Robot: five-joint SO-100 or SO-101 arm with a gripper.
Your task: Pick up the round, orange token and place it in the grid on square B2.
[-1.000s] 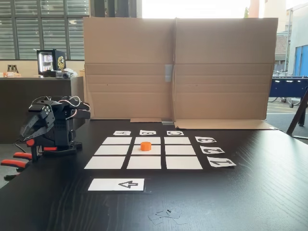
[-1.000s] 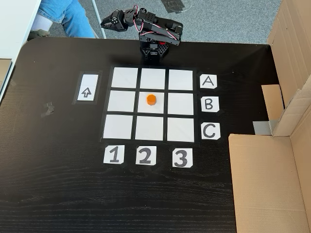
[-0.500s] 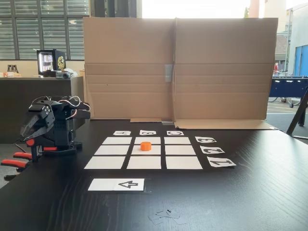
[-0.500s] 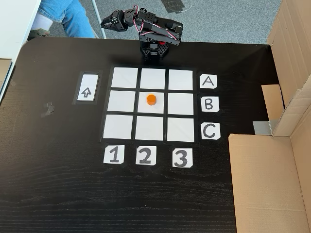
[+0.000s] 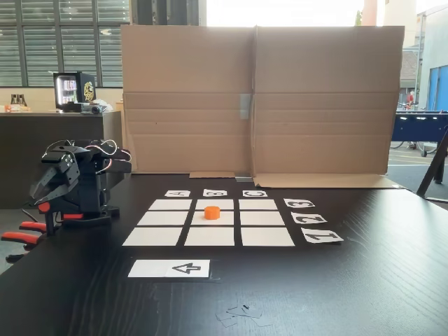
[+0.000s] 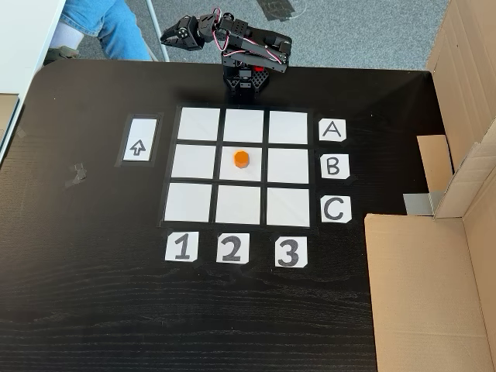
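The orange token point(image 5: 212, 211) point(image 6: 241, 159) rests upright on square B2 point(image 5: 199, 220) point(image 6: 252, 173), the centre cell of the grid point(image 5: 154, 236) point(image 6: 199, 124) of white paper rectangles. It touches nothing else. My arm is folded over its base at the table's edge, left of the grid in a fixed view and beyond row A in the fixed view from above. The gripper point(image 5: 42, 198) point(image 6: 167, 36) hangs off past the edge, far from the token. Its fingers look closed together with nothing between them.
A white strip with a black arrow point(image 5: 169, 268) point(image 6: 138, 141) lies beside the grid. Cardboard walls point(image 5: 259, 98) point(image 6: 422, 287) stand on the side next to the letter cards. Orange-handled clamps point(image 5: 21, 234) grip the table edge. A person's leg point(image 6: 101, 23) is behind the arm.
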